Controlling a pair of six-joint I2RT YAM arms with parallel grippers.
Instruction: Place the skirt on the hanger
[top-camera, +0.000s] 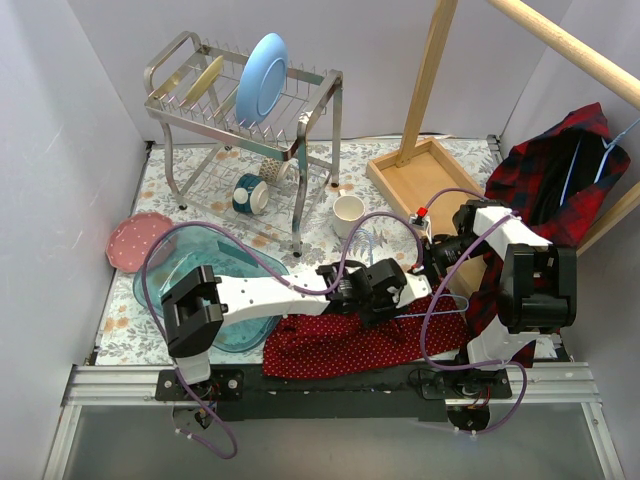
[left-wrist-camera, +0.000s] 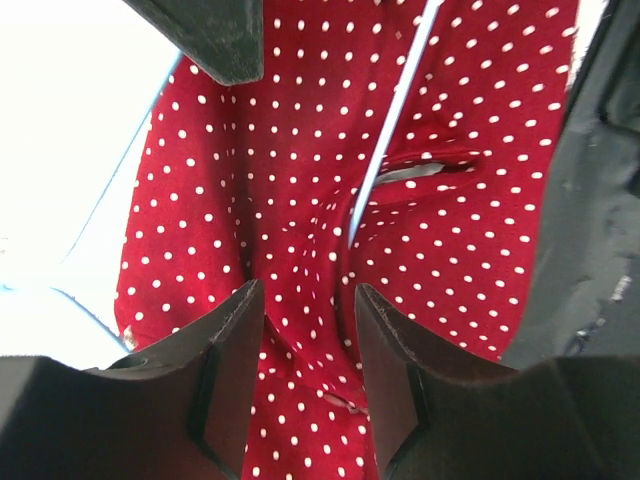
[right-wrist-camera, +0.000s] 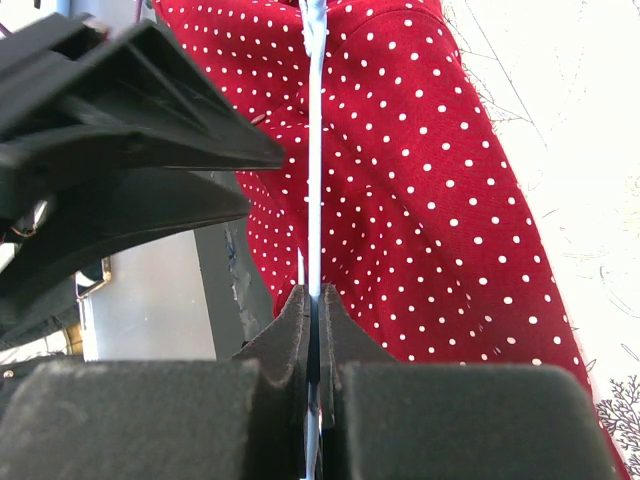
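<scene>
The red polka-dot skirt (top-camera: 370, 340) lies bunched at the table's near edge, between the two arms. A thin light-blue wire hanger (right-wrist-camera: 316, 150) lies across it. It also shows in the left wrist view (left-wrist-camera: 385, 150), running into a slit in the cloth. My right gripper (top-camera: 440, 255) is shut on the hanger wire, which is pinched between its fingertips in the right wrist view (right-wrist-camera: 314, 295). My left gripper (top-camera: 385, 290) is open just above the skirt (left-wrist-camera: 300, 180). In the left wrist view (left-wrist-camera: 308, 295) its fingers stand either side of a cloth fold.
A steel dish rack (top-camera: 310, 90) with a blue plate (top-camera: 262, 78) stands at the back. A mug (top-camera: 248, 193), a white cup (top-camera: 348, 214) and a wooden tray (top-camera: 425, 180) are mid-table. A pink plate (top-camera: 135, 240) and a clear teal dish (top-camera: 240, 265) are left. A plaid shirt (top-camera: 560, 180) hangs right.
</scene>
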